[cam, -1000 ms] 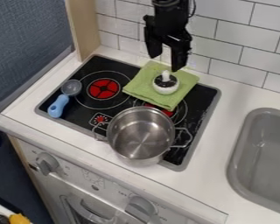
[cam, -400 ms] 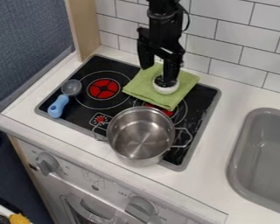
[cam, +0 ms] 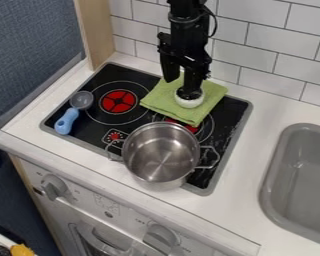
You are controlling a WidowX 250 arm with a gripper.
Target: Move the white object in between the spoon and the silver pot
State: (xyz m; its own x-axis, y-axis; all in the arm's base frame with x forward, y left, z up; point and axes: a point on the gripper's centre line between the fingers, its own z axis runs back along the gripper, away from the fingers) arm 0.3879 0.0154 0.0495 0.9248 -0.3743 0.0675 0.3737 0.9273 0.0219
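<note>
Over the black hob, the tool, released with fingers parted behind the silver pot, might close off-centre, snag the green cloth and tip the white object resting on it, small, rounded and pale-sided, its top partly hidden

From in front, the camera looks down at a slant over the cooktop toward the tiled backsplash, near enough to crop the sink.
</note>
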